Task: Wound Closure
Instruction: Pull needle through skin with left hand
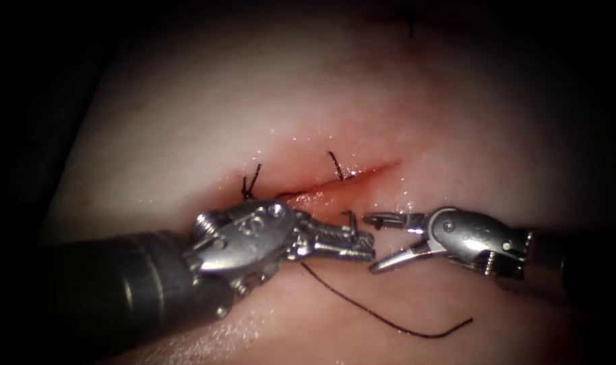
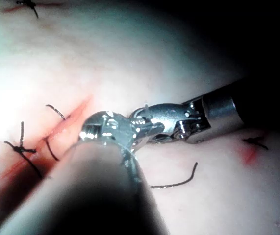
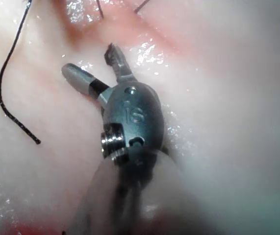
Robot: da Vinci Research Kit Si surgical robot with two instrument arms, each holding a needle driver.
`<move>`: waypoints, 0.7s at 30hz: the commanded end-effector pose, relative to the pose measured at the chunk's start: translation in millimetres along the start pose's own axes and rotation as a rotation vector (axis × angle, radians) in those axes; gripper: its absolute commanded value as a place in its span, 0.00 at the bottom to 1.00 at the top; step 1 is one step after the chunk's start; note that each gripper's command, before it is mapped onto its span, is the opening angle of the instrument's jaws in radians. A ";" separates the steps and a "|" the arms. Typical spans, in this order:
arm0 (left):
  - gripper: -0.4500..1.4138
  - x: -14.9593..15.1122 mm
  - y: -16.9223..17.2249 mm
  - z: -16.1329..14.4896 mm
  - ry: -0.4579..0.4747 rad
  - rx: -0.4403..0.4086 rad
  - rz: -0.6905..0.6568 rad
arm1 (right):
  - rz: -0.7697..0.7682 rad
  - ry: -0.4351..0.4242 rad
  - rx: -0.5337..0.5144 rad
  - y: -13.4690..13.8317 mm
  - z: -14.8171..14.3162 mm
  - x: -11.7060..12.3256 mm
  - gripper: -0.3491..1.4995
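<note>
The tissue (image 1: 206,115) has a red cut (image 1: 362,172) running up to the right. It carries a knotted stitch (image 1: 250,188) with cut ends and a second stitch (image 1: 335,166). My left tool (image 1: 368,247) lies below the cut with its jaws shut, and the short dark tip of a needle stands up from them. A long thread tail (image 1: 389,324) comes out from under this tool and ends loose on the tissue. My right tool (image 1: 371,243) has its jaws open around the left tool's tip, and they hold nothing (image 3: 89,59). My left tool holds the needle.
Another finished stitch (image 1: 410,26) sits far back on the tissue. A separate red mark with a dark stitch (image 2: 255,144) lies beyond the right tool's shaft (image 2: 218,107). The loose thread end (image 3: 38,142) rests on wet tissue beside the right tool.
</note>
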 end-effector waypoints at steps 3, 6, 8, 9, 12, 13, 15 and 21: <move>0.00 1.4 1.1 -0.6 -0.022 0.033 0.184 | -0.001 0.002 0.002 0.1 0.9 -0.2 0.65; 0.00 3.5 2.4 -2.0 -0.057 0.075 0.344 | 0.001 0.002 0.000 0.1 1.0 -0.1 0.72; 0.00 4.9 3.4 -2.9 -0.072 0.098 0.457 | 0.005 0.008 0.001 0.2 0.9 0.1 0.74; 0.00 5.5 3.7 -3.3 -0.083 0.118 0.503 | 0.011 0.019 -0.005 0.3 0.8 0.5 0.75; 0.00 7.7 4.8 -4.3 -0.131 0.181 0.636 | 0.030 0.047 -0.017 0.3 0.6 1.6 0.75; 0.00 8.4 5.0 -4.6 -0.130 0.198 0.668 | 0.034 0.047 -0.020 0.2 0.6 1.9 0.75; 0.00 9.8 5.7 -5.4 -0.121 0.238 0.730 | 0.042 0.046 -0.025 0.1 0.6 2.5 0.74; 0.00 12.3 8.2 -7.2 -0.083 0.314 0.815 | 0.056 0.061 -0.032 -0.3 0.6 4.2 0.68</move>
